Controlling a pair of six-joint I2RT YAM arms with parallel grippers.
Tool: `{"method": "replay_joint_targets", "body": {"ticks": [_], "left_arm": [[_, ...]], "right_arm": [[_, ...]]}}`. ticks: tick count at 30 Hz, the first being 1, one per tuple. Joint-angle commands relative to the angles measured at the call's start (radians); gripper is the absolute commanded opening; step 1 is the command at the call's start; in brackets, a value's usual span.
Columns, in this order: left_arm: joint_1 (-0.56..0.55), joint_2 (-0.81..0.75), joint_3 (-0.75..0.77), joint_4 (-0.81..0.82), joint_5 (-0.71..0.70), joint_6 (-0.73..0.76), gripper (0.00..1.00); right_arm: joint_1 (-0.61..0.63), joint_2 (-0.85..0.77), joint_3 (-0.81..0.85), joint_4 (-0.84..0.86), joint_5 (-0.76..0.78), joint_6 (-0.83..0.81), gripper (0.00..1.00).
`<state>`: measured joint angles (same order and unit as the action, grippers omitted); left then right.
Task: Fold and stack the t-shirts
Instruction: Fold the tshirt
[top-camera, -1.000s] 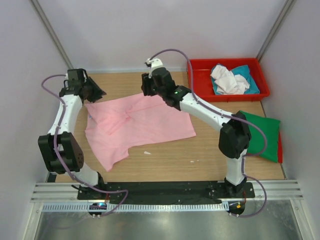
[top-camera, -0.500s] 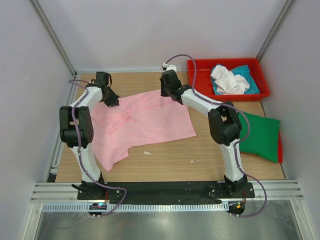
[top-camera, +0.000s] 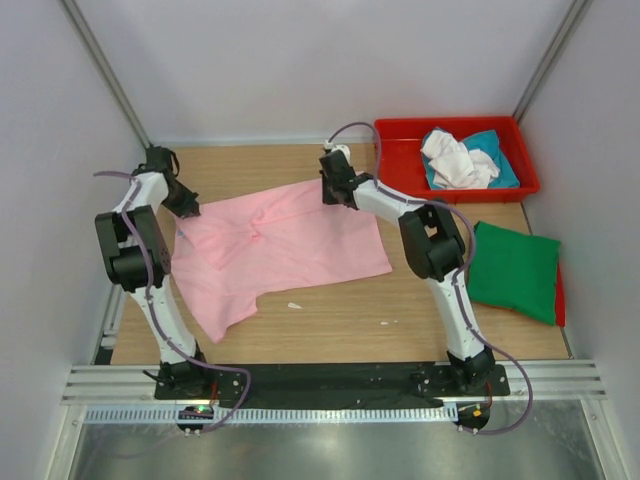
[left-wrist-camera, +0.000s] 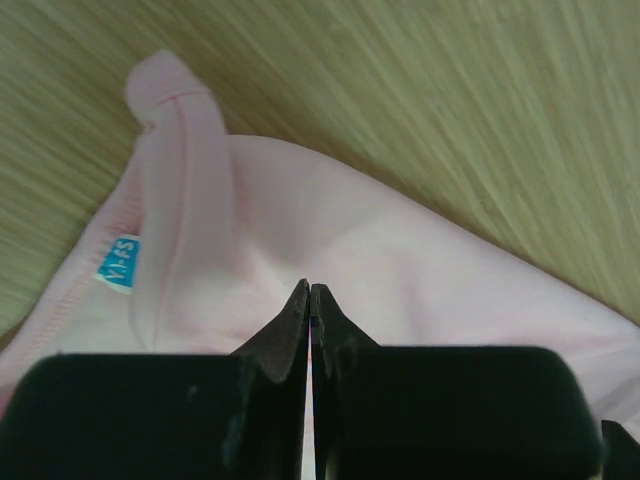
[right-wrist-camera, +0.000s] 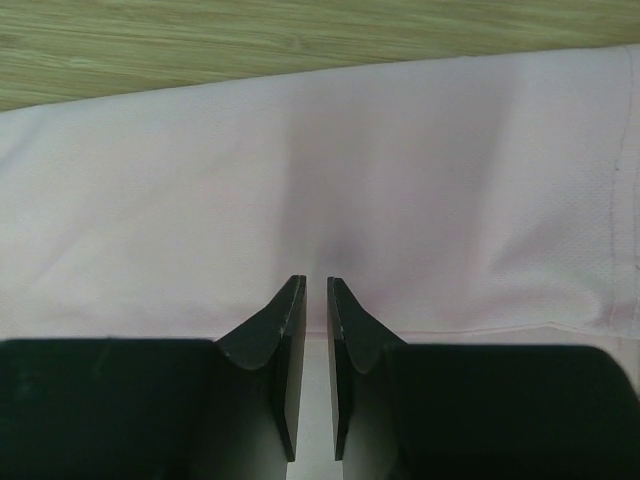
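Where it lies spread on the table (top-camera: 340, 320), pink t-shirt (top-camera: 285, 245): left end effector (top-camera: 188, 208) is clenched empty over its far-left edge, right end effector (top-camera: 331, 193) is nearly shut, empty, over its far-right edge.

Lab robot cell: white walls (top-camera: 300, 70), aluminium rail (top-camera: 560, 380).

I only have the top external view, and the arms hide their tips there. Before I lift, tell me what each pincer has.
Observer: In the left wrist view the left pincer is shut, with nothing pinched between its tips.
Operator: Now the right one.
Observer: The right pincer is nearly shut. The narrow gap is empty, and pink cloth lies beneath its tips.
Operator: Give me a landmark on the left.
Observer: A small blue label sits beside a stitched edge, left of the tips in that view.
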<state>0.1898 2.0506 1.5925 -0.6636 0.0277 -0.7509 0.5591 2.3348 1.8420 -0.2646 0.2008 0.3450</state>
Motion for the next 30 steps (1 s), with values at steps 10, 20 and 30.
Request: {"method": "replay_joint_targets", "body": {"ticks": [10, 20, 30], "left_arm": [[0.102, 0.04, -0.025, -0.065, -0.02, 0.062, 0.0], [0.164, 0.183, 0.084, -0.077, -0.022, 0.068, 0.0], [0.177, 0.319, 0.323, -0.123, 0.003, 0.055, 0.0]], "right_arm": [[-0.019, -0.008, 0.016, -0.082, 0.051, 0.072, 0.19], [-0.025, 0.009, 0.051, -0.113, 0.037, 0.103, 0.18], [-0.041, 0.139, 0.27, -0.191, 0.02, 0.101, 0.18]]}}
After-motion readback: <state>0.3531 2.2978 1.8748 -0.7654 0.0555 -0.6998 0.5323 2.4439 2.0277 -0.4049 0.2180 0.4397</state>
